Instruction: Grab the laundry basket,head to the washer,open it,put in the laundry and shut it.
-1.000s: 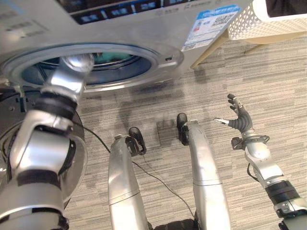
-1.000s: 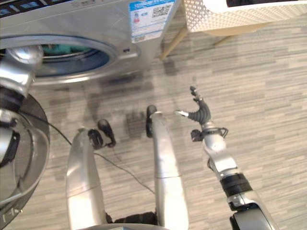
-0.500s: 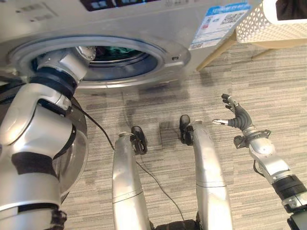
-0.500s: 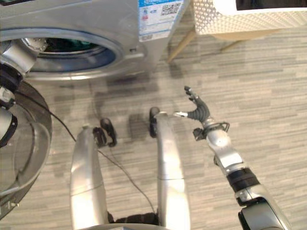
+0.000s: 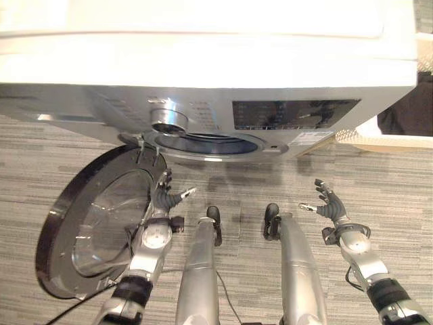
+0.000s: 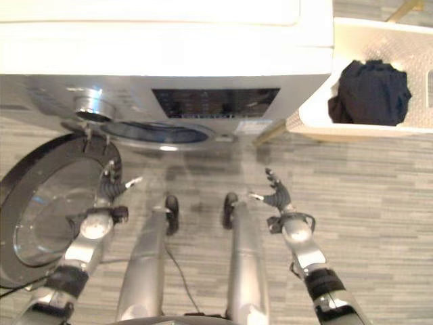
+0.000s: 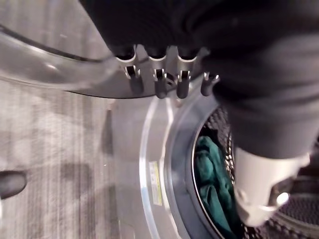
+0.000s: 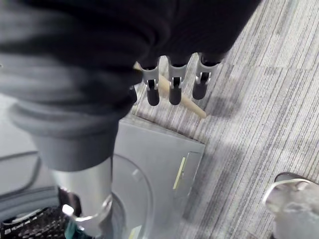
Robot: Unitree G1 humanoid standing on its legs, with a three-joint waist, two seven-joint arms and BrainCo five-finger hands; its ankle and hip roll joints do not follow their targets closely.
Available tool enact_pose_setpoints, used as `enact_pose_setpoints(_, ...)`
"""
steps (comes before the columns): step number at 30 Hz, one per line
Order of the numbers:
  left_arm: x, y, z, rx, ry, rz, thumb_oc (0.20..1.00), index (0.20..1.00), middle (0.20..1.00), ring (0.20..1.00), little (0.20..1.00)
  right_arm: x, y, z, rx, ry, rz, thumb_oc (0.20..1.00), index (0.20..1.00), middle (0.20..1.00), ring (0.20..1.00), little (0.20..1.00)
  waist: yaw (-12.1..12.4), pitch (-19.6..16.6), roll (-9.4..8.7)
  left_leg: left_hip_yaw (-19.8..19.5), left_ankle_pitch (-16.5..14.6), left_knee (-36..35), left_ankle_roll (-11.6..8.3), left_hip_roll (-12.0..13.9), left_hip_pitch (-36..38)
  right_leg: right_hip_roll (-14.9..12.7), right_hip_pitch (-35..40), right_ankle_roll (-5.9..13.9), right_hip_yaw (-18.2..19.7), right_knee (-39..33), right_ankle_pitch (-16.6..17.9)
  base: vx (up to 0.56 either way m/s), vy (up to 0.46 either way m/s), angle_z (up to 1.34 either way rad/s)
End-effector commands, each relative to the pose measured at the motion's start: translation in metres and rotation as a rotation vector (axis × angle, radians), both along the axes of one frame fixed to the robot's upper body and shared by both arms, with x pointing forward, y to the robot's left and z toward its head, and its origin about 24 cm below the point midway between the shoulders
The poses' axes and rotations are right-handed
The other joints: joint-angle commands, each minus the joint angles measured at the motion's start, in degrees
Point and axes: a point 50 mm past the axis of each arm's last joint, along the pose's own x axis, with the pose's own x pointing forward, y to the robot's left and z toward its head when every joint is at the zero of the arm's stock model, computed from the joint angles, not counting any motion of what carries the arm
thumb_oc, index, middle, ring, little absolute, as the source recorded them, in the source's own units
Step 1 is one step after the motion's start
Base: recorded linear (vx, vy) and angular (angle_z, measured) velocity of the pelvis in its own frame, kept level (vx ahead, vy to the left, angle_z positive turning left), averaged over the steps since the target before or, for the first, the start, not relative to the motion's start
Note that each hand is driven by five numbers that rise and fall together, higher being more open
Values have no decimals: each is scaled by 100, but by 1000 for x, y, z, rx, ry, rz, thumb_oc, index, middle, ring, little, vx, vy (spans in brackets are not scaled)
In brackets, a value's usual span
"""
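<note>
You've got the washer [image 5: 203, 81] facing you, its round door [image 5: 95, 223] swung wide to your left, teal laundry [image 7: 212, 184] lying inside the drum, white laundry basket [image 6: 379, 74] right of it holding dark clothes [image 6: 371, 91], left hand [image 5: 166, 198] and right hand [image 5: 328, 205] both spread, empty.

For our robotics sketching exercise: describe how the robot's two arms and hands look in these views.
Both arms are silver-grey metal tubes with black bands near the elbows. The left hand and right hand wear dark ribbed covers over back and wrist, with silver fingers ending in dark tips and a separate thumb.
</note>
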Motion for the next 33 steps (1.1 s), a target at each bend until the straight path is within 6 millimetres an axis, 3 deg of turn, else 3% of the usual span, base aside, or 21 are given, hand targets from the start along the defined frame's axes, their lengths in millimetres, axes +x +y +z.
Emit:
enact_pose_setpoints(1,13,3,18,18,-84,-64,1000,1000,1000,1000,1000,-12,-12,-7,-46,28,-12,1000,1000,1000,1000,1000,-90,19,-51,46,-141,-559,290,-136,672,-92,959,340,102,-1501,677,54,-48,21)
enact_pose_setpoints(2,-6,4,-11,-9,32,-57,1000,1000,1000,1000,1000,-21,-14,-21,-55,91,-21,1000,1000,1000,1000,1000,-53,-56,-65,42,32,-1133,258,-171,1302,-108,1628,409,-47,-2096,859,105,-42,13)
enact_pose_setpoints(3,-6,5,-11,-9,32,-57,1000,1000,1000,1000,1000,-21,-14,-21,-55,91,-21,1000,1000,1000,1000,1000,-52,-36,-66,41,39,-1151,258,-172,1335,-108,1660,409,-50,-2112,865,168,-48,4)
enact_pose_setpoints(5,-22,8,-31,7,131,-64,1000,1000,1000,1000,1000,-31,-16,-34,-62,153,-29,1000,1000,1000,1000,1000,-28,-139,-99,41,236,-1732,195,-161,1970,-78,2296,463,-144,-2632,1012,196,-55,-1)
enact_pose_setpoints(6,-36,12,-48,35,217,-68,1000,1000,1000,1000,1000,-38,-16,-44,-61,197,-31,1000,1000,1000,1000,1000,-47,-321,-120,100,394,-2238,159,-107,2504,-5,2804,497,-143,-3096,1150,280,-71,-2)
enact_pose_setpoints(8,-43,14,-56,46,258,-67,1000,1000,1000,1000,1000,-42,-17,-49,-54,223,-41,1000,1000,1000,1000,1000,-53,-432,-118,114,504,-2565,147,-120,2805,50,3056,514,-154,-3371,1232,223,-26,-7)
enact_pose_setpoints(10,-62,18,-75,90,367,-71,1000,1000,1000,1000,1000,-57,-21,-63,-46,289,-71,1000,1000,1000,1000,1000,-120,-795,-110,187,639,-3188,130,-120,3532,228,3670,542,-75,-3995,1371,263,-18,-20)
enact_pose_setpoints(14,-72,17,-86,116,431,-85,1000,1000,1000,1000,1000,-69,-26,-71,-30,329,-104,1000,1000,1000,1000,1000,-172,-1081,-91,221,667,-3603,128,-144,4063,318,4128,570,69,-4521,1478,131,1,-25)
enact_pose_setpoints(17,-76,7,-94,105,463,-112,1000,1000,1000,1000,1000,-78,-31,-77,-28,364,-130,1000,1000,1000,1000,1000,-182,-1282,-56,-324,635,-3938,137,-405,4387,371,4435,607,347,-5007,1695,107,65,-53)
enact_pose_setpoints(19,-80,5,-98,148,490,-152,1000,1000,1000,1000,1000,-83,-33,-80,-20,382,-143,1000,1000,1000,1000,1000,-279,-1481,-26,55,662,-4257,132,-346,4658,356,4569,695,458,-5292,1833,120,102,-90)
enact_pose_setpoints(20,-80,5,-98,148,490,-152,1000,1000,1000,1000,1000,-83,-33,-80,-20,382,-143,1000,1000,1000,1000,1000,-274,-1477,-25,60,663,-4261,132,-345,4666,357,4574,695,463,-5293,1834,51,90,-71)
enact_pose_setpoints(22,-77,6,-96,196,478,-161,1000,1000,1000,1000,1000,-81,-29,-79,-15,370,-142,1000,1000,1000,1000,1000,-338,-1421,-3,440,656,-4257,161,-372,4704,359,4380,851,585,-5196,1987,-108,66,-58)
enact_pose_setpoints(24,-74,7,-93,219,469,-168,1000,1000,1000,1000,1000,-76,-25,-76,-6,350,-135,1000,1000,1000,1000,1000,-238,-1299,26,894,574,-4177,177,-289,4670,288,4112,908,219,-4942,2034,-187,8,-128)
enact_pose_setpoints(26,-73,10,-90,235,457,-172,1000,1000,1000,1000,1000,-75,-21,-75,1,338,-128,1000,1000,1000,1000,1000,-140,-1254,57,1278,549,-4110,174,-154,4683,87,3893,909,-652,-4717,1962,-84,-38,-244)
enact_pose_setpoints(27,-73,11,-90,236,457,-172,1000,1000,1000,1000,1000,-75,-21,-75,1,338,-127,1000,1000,1000,1000,1000,-143,-1265,45,1278,568,-4111,175,-165,4661,77,3872,906,-651,-4718,1973,41,-63,-245)
enact_pose_setpoints(28,-75,11,-89,244,454,-187,1000,1000,1000,1000,1000,-74,-18,-74,3,331,-118,1000,1000,1000,1000,1000,-21,-1275,142,1620,426,-4142,149,1,4863,-119,3948,890,-1611,-4587,1751,80,-93,-161)
enact_pose_setpoints(29,-75,12,-87,244,450,-186,1000,1000,1000,1000,1000,-73,-16,-73,4,322,-111,1000,1000,1000,1000,1000,34,-1272,143,1836,432,-4133,142,46,4919,-252,3948,859,-2074,-4498,1733,91,-90,-113)
enact_pose_setpoints(30,-75,12,-87,244,450,-186,1000,1000,1000,1000,1000,-73,-16,-73,3,323,-112,1000,1000,1000,1000,1000,41,-1265,150,1842,420,-4132,140,53,4935,-248,3953,862,-2070,-4480,1719,92,-105,-139)
enact_pose_setpoints(31,-79,11,-88,248,455,-194,1000,1000,1000,1000,1000,-74,-14,-72,-2,321,-102,1000,1000,1000,1000,1000,30,-1324,155,2115,416,-4231,132,63,5087,-356,3994,852,-2406,-4500,1722,176,-114,-175)
enact_pose_setpoints(33,-82,10,-90,241,458,-192,1000,1000,1000,1000,1000,-77,-15,-72,-4,320,-105,1000,1000,1000,1000,1000,-43,-1360,193,2256,324,-4176,92,119,5257,-314,3888,822,-2202,-4444,1710,241,-182,-134)
